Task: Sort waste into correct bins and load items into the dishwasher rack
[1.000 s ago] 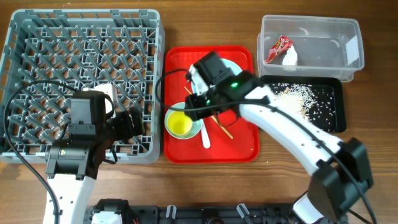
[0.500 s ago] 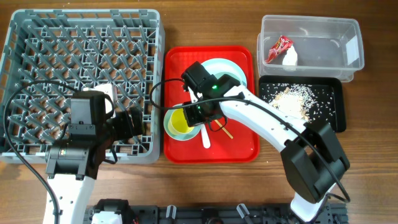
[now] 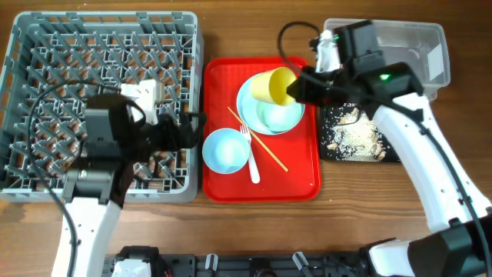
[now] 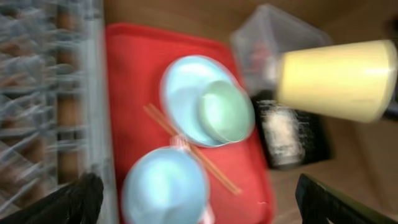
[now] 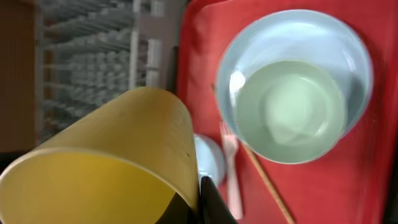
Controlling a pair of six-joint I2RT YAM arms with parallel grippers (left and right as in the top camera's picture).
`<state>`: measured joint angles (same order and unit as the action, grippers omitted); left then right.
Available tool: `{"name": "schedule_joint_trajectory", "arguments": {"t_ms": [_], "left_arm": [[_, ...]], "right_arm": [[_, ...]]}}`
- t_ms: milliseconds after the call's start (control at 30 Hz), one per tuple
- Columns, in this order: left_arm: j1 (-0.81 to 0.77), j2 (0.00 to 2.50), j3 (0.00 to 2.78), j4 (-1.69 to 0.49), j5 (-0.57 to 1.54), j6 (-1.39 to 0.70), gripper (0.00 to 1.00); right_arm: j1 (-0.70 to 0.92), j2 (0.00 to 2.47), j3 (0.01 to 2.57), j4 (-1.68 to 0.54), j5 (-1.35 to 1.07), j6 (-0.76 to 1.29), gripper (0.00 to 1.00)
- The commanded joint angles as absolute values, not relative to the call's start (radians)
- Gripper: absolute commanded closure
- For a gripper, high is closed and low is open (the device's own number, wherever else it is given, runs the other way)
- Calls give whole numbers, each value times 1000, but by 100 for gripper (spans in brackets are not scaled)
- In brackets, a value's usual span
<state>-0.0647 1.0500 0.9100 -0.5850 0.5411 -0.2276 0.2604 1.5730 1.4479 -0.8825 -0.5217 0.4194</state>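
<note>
rack [image 3: 100, 17] sits far left. left gripper [image 3: 187, 129] hangs at its right edge, just beside the red tray [image 3: 300, 181]. Left wrist view shows its fingers [image 4: 74, 196] spread wide with nothing between them. On the red tray: lone bowl [image 3: 225, 150] front-left, fork [image 3: 251, 158] against its right side, chopsticks [image 3: 261, 146] lying diagonal across the middle. plate [image 3: 247, 108] is at the back with the stacked bowl [image 3: 278, 115] sitting in it. cup [image 3: 273, 85] is off the tray, in the air over the plate's top edge and tipped on its side, clamped in the right gripper [image 3: 296, 91]. Right wrist view shows one finger [image 5: 214, 202] against the wall near the rim. The other finger is inside the rim, so it's probably a rim pinch, one in and one out. Cup reads as light, smooth, thin-walled plastic: stiff enough and not fragile, but a rim pinch can let it swivel or slip. I'd grip at the rim and go easy on squeeze and speed. black tray [image 3: 338, 150] with crumbs [image 3: 354, 135] is partly under the right arm. tub [image 3: 415, 46] is back right.
</note>
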Motion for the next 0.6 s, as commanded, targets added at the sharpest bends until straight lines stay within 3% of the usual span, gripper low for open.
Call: {"name": "schedule_joint_trajectory", "arguments": {"t_ms": [0, 133, 333, 433, 567], "left_arm": [[-70, 1155, 924, -443, 911, -256, 0], [-70, 1259, 924, -223, 1183, -273, 1], [-73, 1304, 924, -44, 1320, -278, 1], [-75, 1304, 924, 47, 1354, -287, 6], [-87, 1304, 924, 171, 1355, -385, 5]], "right_arm": [[207, 1605, 1451, -868, -849, 363, 96], [204, 1616, 1451, -867, -1031, 331, 96], [204, 1616, 1451, -823, -1259, 314, 96], [205, 1616, 1451, -823, -1306, 314, 96], [216, 1616, 1451, -823, -1333, 314, 96]]}}
